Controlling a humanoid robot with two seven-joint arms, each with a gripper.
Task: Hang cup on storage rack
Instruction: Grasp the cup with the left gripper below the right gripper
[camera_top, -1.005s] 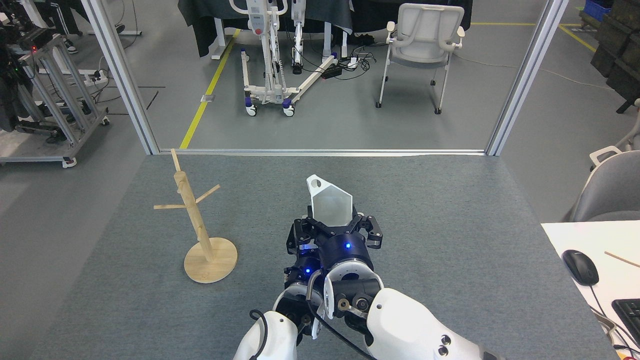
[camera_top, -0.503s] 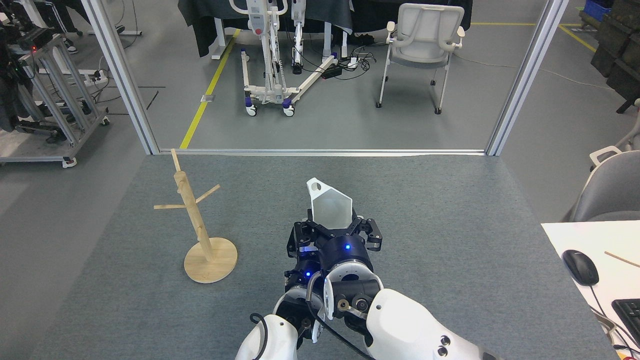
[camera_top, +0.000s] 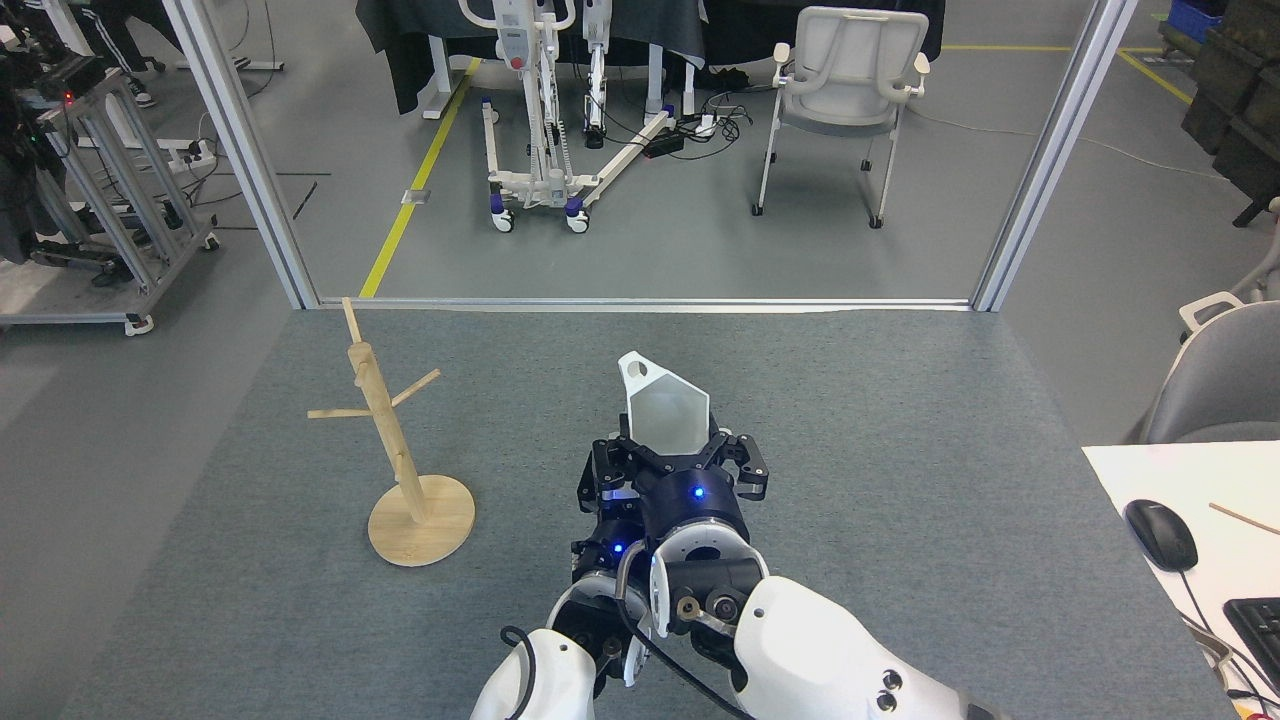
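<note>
Cup (camera_top: 665, 410) at the same height, empty inside

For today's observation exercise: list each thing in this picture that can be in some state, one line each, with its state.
cup: held off the table, handle tab with its hole at the upper left, not on the rack
storage rack: upright on the table, no cup on its pegs
right gripper: shut on the cup
left gripper: partly hidden behind the right one, state unclear
</note>
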